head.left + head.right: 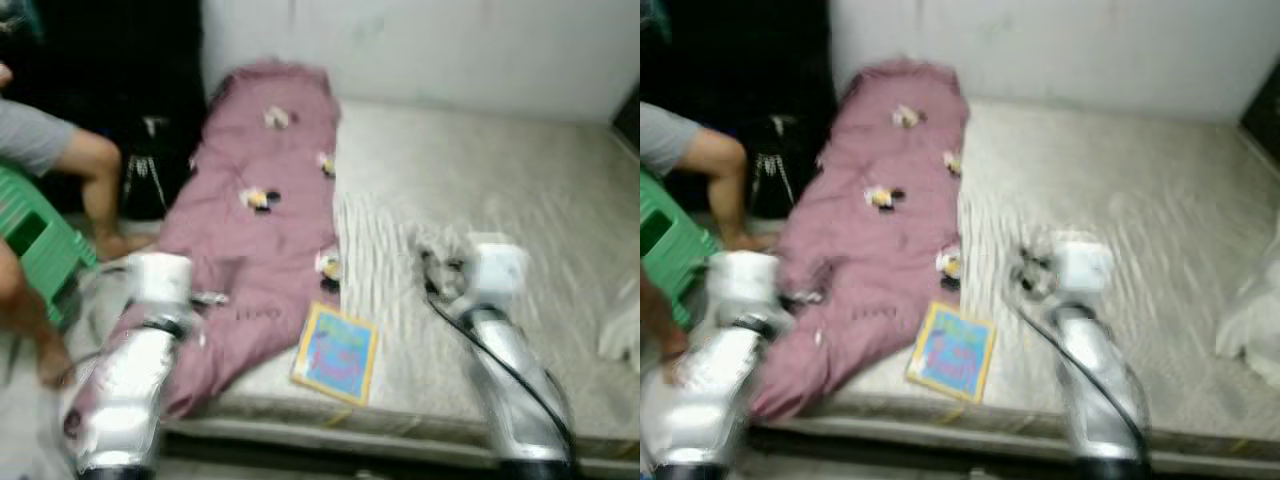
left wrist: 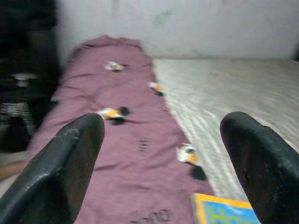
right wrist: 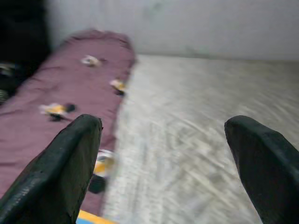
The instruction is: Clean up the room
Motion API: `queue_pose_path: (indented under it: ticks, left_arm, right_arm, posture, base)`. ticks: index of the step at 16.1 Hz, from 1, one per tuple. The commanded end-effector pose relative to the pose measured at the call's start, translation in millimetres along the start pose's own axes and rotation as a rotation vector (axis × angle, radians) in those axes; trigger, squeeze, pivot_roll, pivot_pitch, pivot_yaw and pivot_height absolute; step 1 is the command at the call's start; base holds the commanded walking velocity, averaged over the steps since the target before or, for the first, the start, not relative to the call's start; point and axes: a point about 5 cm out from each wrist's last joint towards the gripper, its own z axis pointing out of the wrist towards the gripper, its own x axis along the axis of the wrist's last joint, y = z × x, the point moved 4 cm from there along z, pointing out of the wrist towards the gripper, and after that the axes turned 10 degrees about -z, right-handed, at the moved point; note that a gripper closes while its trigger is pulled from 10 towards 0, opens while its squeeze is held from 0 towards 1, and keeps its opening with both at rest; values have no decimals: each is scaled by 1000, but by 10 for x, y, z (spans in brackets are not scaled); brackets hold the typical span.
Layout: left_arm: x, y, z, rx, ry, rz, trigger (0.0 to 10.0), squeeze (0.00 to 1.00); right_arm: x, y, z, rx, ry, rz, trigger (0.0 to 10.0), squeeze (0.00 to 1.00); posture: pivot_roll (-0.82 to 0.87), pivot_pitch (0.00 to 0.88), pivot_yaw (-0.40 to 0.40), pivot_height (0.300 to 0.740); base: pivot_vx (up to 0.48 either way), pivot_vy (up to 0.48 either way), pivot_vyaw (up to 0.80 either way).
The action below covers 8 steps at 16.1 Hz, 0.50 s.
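Nearest to us, our 2 silver arms reach forward over the near edge of a mattress lying low on the floor. Our left gripper hangs with its 2 black fingers spread wide and nothing between them, over the near end of a mauve blanket. Our right gripper is likewise spread and empty, over the bare pale ticking beside that blanket. Between the two arms, a picture book with a yellow border and blue cover lies flat on the mattress by its front edge, touching the blanket's hem. The blanket runs away from us along the left side of the mattress to the white wall, dotted with small yellow, white and black patches, perhaps printed figures; blur hides which. At far right a crumpled white cloth rests on the mattress. To the left, a person's bare leg stands beside a green plastic stool.
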Motion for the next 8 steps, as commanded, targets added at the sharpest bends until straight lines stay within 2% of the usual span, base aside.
queue_pose_path:
  ticks: [1, 5, 8]
  left_arm:
    - [-14, -190, -78, 60, -18, 26, 10000, 0]
    - [-8, -185, -79, 56, -16, 34, 10000, 0]
    - [-6, -176, -72, 51, -15, 34, 10000, 0]
  right_arm:
    - [131, -141, 37, 34, 44, 23, 10000, 0]
    - [113, -132, 37, 25, 32, 40, 10000, 0]
    - [106, -119, 39, 22, 31, 35, 10000, 0]
  posture:
    - [-52, 0, -42, 740]
    - [-52, 0, -40, 740]
    - [-53, 0, -39, 740]
  base:
    - [0, 0, 0]
    - [0, 0, 0]
    - [0, -335, -756]
